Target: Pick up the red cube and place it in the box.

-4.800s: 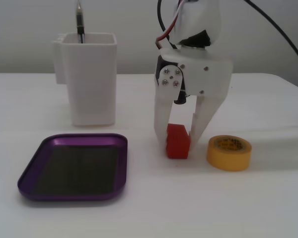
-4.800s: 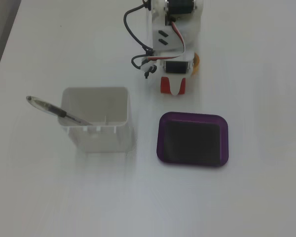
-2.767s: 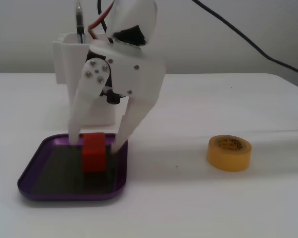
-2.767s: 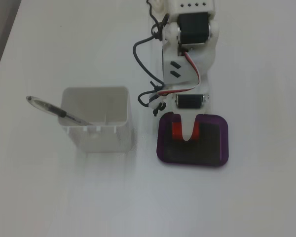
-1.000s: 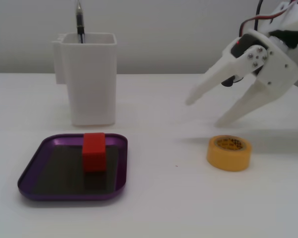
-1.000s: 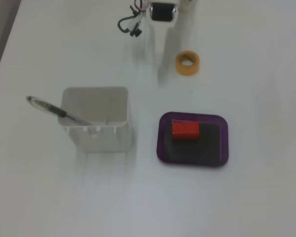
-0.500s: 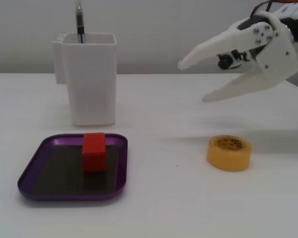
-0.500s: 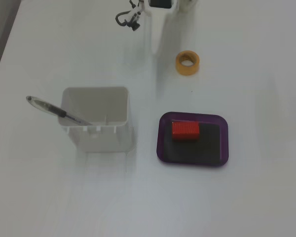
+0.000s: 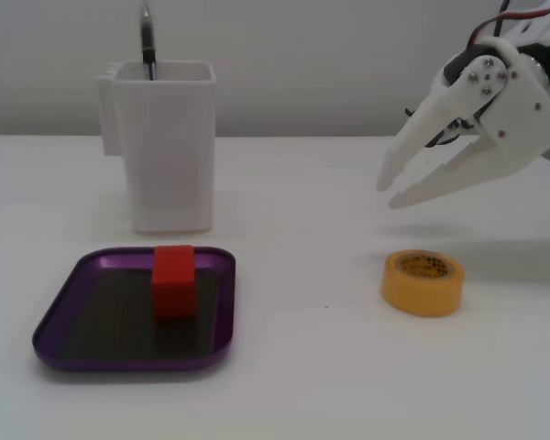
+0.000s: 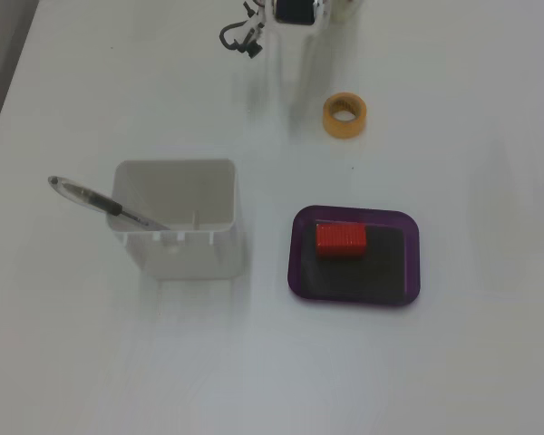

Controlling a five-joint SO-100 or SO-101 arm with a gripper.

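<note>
Red cube (image 9: pixel 173 280) inside box (image 9: pixel 60 321); hand (image 9: pixel 391 192) well apart, empty, parted.

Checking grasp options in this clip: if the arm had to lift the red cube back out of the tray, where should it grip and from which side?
Probably from above, with the fingers on two opposite vertical faces of the cube. It stands upright in the tray, well above the low rim, with its flat sides free and its top uncovered. The hand, open and apart from everything, would need to come over it first.
</note>
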